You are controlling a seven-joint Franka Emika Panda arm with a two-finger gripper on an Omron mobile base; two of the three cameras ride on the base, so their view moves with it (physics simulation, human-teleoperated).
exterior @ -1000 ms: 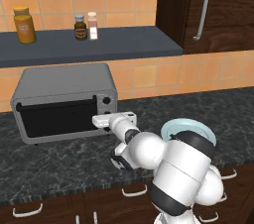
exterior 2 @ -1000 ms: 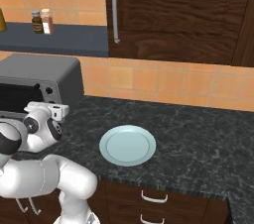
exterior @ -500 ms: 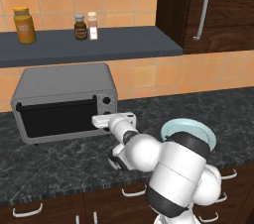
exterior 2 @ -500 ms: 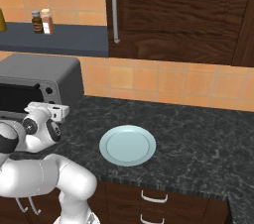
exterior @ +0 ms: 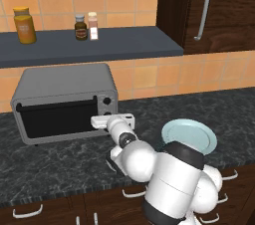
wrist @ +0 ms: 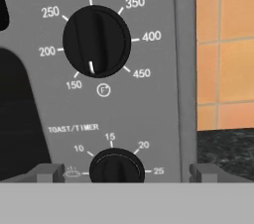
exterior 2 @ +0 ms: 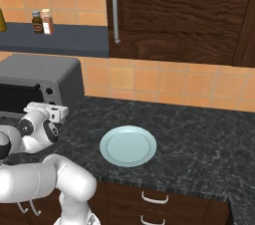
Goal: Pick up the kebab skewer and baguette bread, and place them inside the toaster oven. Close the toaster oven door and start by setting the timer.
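Before the toaster oven, spread fingers flanking timer knob, door shut

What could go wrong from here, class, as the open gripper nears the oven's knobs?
1. The temperature knob sits just above the toast/timer knob; a small aiming error could turn the wrong one.
2. The gripper stands wide open around the timer knob, so the fingers may close off-centre and slip.
3. A hard push could shove the toaster oven backward.

arm's stretched forward and low, wrist level, gripper jaws spread wide apart with nothing held between the fingertips.
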